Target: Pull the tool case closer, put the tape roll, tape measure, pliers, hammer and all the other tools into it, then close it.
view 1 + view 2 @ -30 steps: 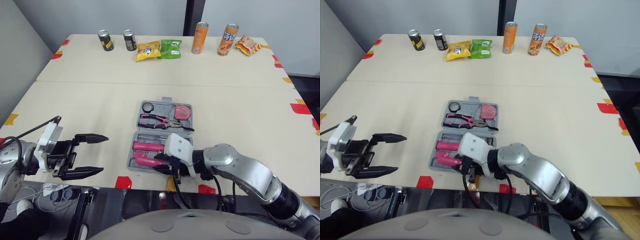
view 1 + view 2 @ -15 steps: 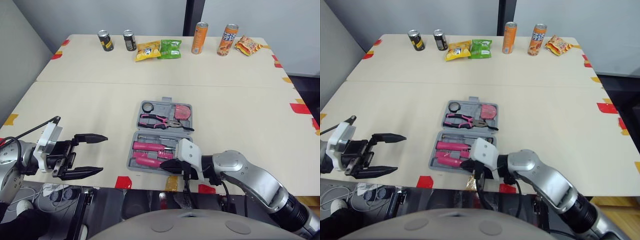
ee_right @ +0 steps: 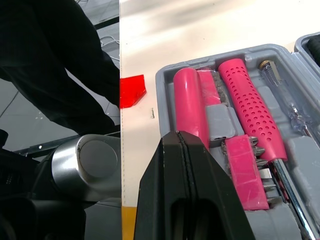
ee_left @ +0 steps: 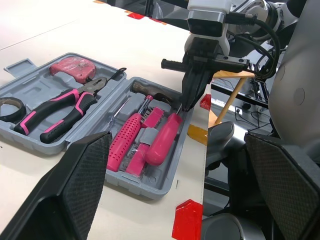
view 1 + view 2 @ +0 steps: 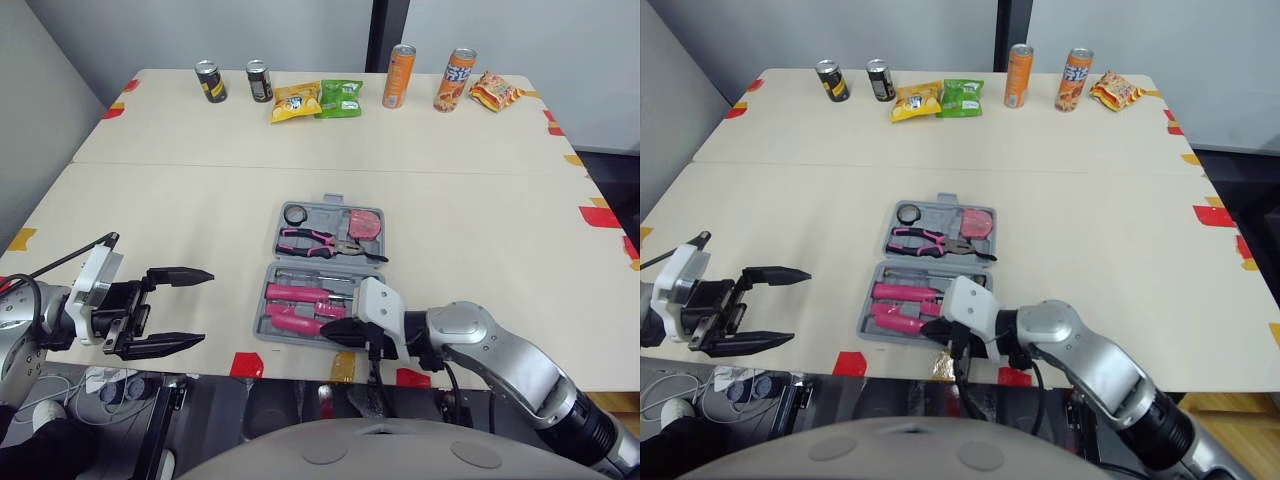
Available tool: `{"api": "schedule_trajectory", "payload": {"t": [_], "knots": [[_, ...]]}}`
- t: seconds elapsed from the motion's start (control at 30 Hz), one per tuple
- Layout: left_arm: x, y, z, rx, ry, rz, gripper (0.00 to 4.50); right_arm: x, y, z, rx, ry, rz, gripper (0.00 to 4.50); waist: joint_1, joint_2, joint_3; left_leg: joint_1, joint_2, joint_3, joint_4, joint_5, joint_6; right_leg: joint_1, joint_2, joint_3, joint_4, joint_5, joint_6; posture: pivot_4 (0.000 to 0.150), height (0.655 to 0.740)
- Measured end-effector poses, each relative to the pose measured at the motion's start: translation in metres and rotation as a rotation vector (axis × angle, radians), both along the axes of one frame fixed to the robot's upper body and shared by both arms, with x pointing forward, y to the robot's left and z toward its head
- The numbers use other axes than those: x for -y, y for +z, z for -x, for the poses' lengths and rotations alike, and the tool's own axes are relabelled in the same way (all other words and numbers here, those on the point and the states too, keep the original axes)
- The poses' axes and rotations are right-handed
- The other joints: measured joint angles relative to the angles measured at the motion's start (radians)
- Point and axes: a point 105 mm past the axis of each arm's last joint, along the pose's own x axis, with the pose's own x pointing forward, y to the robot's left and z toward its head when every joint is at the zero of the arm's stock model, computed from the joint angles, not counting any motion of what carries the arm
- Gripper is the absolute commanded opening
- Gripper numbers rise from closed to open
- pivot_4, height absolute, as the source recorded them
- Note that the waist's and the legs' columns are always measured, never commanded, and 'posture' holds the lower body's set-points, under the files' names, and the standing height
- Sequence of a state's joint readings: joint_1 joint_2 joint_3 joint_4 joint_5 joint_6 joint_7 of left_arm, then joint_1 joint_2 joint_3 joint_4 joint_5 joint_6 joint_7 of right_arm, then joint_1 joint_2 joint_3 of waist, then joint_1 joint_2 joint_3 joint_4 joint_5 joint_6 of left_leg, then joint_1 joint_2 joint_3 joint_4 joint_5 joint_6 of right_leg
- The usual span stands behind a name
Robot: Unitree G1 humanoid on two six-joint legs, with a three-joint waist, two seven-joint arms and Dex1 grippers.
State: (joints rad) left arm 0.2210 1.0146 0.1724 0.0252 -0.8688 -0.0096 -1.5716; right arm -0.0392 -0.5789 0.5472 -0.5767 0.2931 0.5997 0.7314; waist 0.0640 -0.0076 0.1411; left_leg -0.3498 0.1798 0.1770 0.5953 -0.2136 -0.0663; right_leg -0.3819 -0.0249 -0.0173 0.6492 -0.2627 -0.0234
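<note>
The grey tool case (image 5: pixel 262 330) lies open near the table's front edge. Its far half holds the black tape roll (image 5: pixel 296 214), the pink tape measure (image 5: pixel 364 223) and the pink-handled pliers (image 5: pixel 315 240). In the near half lie pink-handled tools (image 5: pixel 296 293), among them a smooth pink handle (image 3: pixel 187 107) and a dotted one (image 3: pixel 247 95). My right gripper (image 5: pixel 328 335) is shut and empty, its tips low over the case's near right corner beside those handles. My left gripper (image 5: pixel 195 307) stands open and empty at the front left, well apart from the case.
Two dark cans (image 5: pixel 211 81), two snack bags (image 5: pixel 320 99), two orange cans (image 5: pixel 400 76) and another bag (image 5: pixel 495 91) line the far edge. Red tape marks (image 5: pixel 246 365) sit on the front edge just below the case.
My right gripper has drawn back from over the pink handles to the case's near right corner, then stayed still. The left gripper has barely moved.
</note>
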Motion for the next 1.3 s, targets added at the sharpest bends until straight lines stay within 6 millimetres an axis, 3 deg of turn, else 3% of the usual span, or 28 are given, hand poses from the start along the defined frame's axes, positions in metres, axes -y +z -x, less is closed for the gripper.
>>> {"api": "schedule_trajectory", "payload": {"t": [0.5,1.3], "knots": [[0.002,-0.002,0.001,-0.012,-0.008,0.003,4.5,0.001,-0.01,-0.004,-0.013,-0.022,0.028,0.04,0.0,0.0,0.0,0.0,0.0,0.0,0.0,0.0,0.0,0.0,0.0,0.0,0.0,0.0,0.0,0.15,0.74],[0.002,-0.003,0.001,-0.015,-0.011,0.004,4.5,-0.024,-0.016,-0.01,0.017,-0.004,0.018,0.04,-0.005,-0.001,-0.001,0.0,0.0,0.0,0.0,0.0,0.0,0.001,0.0,0.0,0.0,0.0,-0.001,0.15,0.74]]}}
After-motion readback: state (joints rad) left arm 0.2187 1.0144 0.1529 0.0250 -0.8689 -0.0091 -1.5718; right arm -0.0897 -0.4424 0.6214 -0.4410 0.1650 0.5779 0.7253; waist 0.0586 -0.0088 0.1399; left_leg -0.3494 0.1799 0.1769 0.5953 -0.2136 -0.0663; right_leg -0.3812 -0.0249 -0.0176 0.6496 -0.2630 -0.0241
